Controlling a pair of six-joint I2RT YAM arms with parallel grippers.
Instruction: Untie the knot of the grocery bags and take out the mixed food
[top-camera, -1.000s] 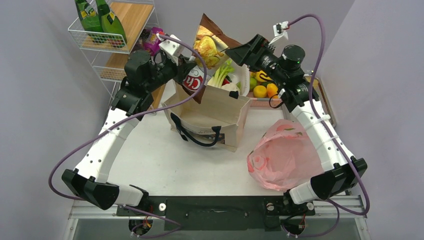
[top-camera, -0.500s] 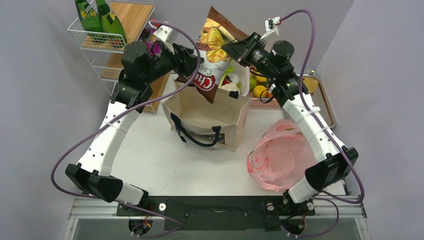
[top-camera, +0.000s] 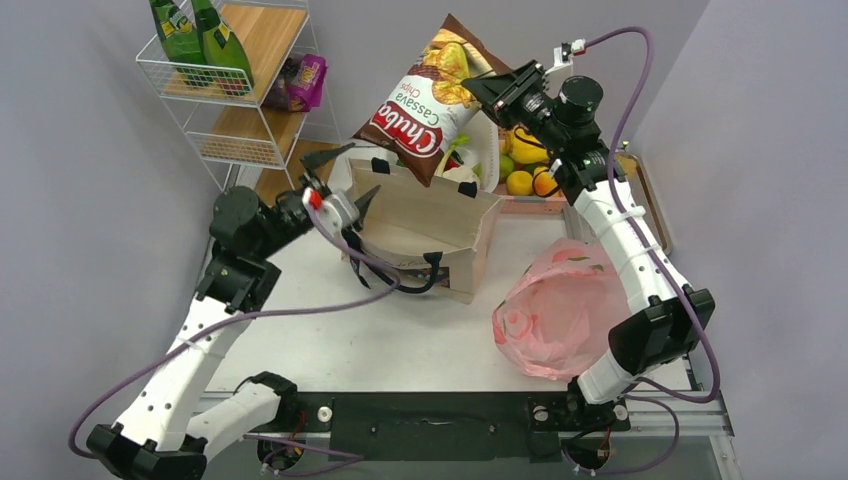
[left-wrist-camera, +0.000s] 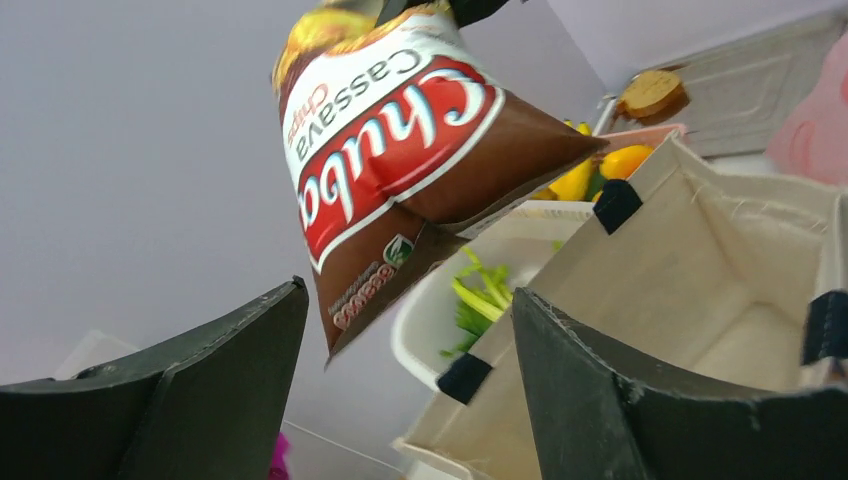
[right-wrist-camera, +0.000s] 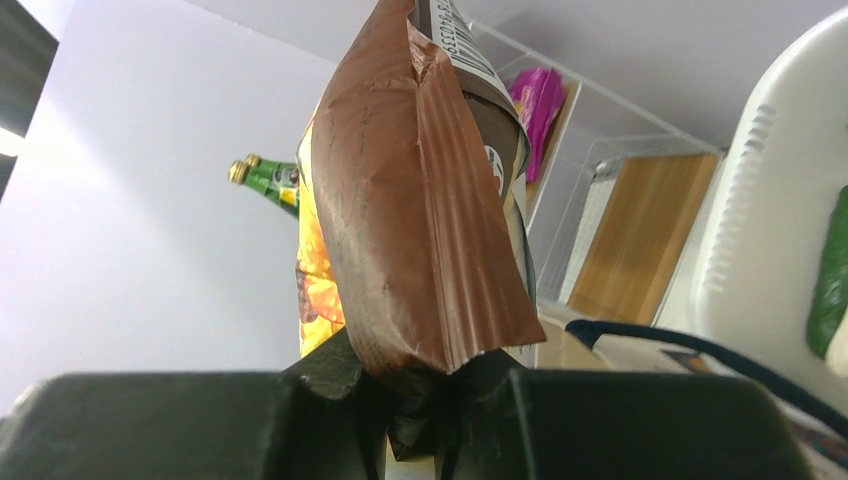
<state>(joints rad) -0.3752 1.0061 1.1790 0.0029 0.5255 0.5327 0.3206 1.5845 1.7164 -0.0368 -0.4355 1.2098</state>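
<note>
A brown and red snack packet (top-camera: 420, 100) hangs in the air above the beige canvas tote (top-camera: 430, 215), with my right gripper (top-camera: 482, 86) shut on its top edge. In the right wrist view the crimped seam of the packet (right-wrist-camera: 420, 200) sits pinched in the right gripper (right-wrist-camera: 440, 385). My left gripper (top-camera: 348, 176) is open at the tote's left rim, holding nothing. Through the left gripper (left-wrist-camera: 410, 290) I look up at the packet (left-wrist-camera: 400, 150) and the tote's wall (left-wrist-camera: 650, 260). The pink plastic bag (top-camera: 560, 310) lies at the right; its knot does not show.
A white basin (top-camera: 490, 150) with a pale-green stalk (left-wrist-camera: 480, 295) stands behind the tote. Beside it is a tray with orange fruit (top-camera: 520, 183) and bananas (top-camera: 527, 152). The wire rack (top-camera: 160, 75) at back left carries green bottles (top-camera: 200, 40) and a purple packet (top-camera: 305, 80).
My right gripper shut on the snack packet and took it from my left gripper above the tote. My left gripper let the packet go, opened, and drew back down and to the left.
</note>
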